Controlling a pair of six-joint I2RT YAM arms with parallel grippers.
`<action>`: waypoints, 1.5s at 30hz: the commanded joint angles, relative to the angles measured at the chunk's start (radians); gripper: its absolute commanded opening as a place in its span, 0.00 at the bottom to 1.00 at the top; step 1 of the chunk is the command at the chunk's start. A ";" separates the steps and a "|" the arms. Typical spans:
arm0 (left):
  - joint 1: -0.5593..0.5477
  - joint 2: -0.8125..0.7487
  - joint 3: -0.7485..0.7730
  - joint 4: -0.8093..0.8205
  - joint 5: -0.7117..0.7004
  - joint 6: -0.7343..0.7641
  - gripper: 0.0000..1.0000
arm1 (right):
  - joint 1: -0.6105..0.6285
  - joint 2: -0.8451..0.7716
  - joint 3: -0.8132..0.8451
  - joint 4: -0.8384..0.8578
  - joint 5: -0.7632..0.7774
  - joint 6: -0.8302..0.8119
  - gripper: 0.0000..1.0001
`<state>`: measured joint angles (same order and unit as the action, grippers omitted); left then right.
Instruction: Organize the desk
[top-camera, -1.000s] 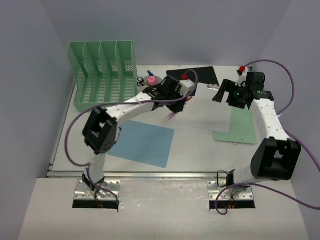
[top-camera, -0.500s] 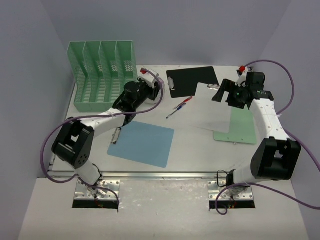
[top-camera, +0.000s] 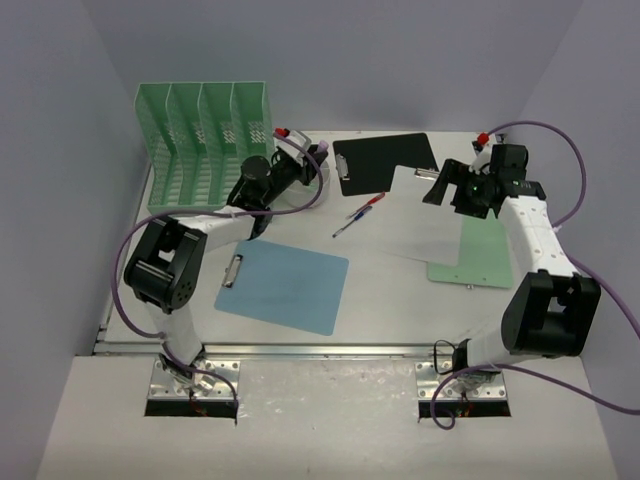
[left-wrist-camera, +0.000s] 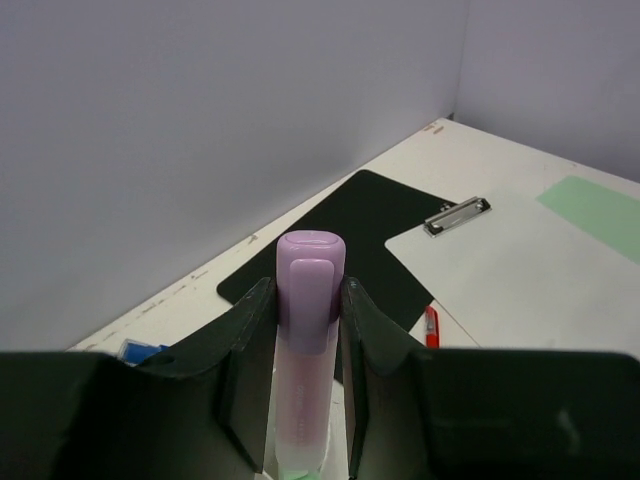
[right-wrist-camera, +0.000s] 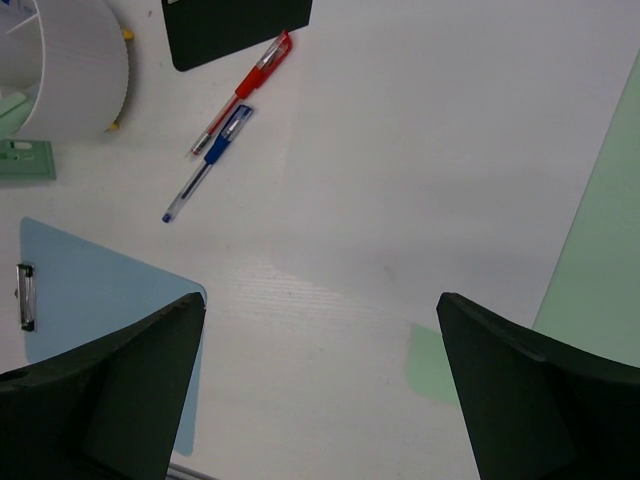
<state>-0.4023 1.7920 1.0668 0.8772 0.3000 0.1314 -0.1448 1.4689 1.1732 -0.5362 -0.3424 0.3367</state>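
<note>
Lavender walls close in the desk (top-camera: 400, 300), a flat white top with a metal rail along its near edge, lying just ahead of both arm bases. It is rigid and fixed, so nothing on it needs lifting but the loose stationery, which looks light. The purple highlighter (left-wrist-camera: 310, 270) is a stiff, smooth plastic barrel, best pinched across its middle, and the left gripper (left-wrist-camera: 306, 292) does just that: its fingers (left-wrist-camera: 255, 320) are partly closed and clamp the barrel on both sides, cap up, near the green file rack (top-camera: 205, 150). A white cup (right-wrist-camera: 60, 70) stands in that corner, though the arm partly hides it from above, so whether the highlighter is over it is unclear. The right gripper (right-wrist-camera: 320, 300) hangs with its fingers spread wide and empty above the white clipboard (top-camera: 420, 215), touching nothing. A red pen (right-wrist-camera: 245, 90) and a blue pen (right-wrist-camera: 205, 170) lie loose beside the black clipboard (top-camera: 385, 160).
</note>
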 joint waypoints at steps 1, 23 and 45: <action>0.003 0.033 0.051 0.117 0.073 -0.032 0.00 | -0.004 0.011 0.019 0.019 -0.009 0.002 0.99; 0.003 0.233 0.156 0.192 0.010 0.016 0.03 | -0.004 0.051 0.032 0.013 -0.017 -0.001 0.99; 0.003 0.175 0.188 0.168 -0.062 0.020 0.55 | -0.004 0.045 0.031 0.018 -0.047 -0.010 0.99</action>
<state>-0.4023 2.0571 1.2083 1.0016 0.2432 0.1547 -0.1448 1.5238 1.1732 -0.5404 -0.3656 0.3363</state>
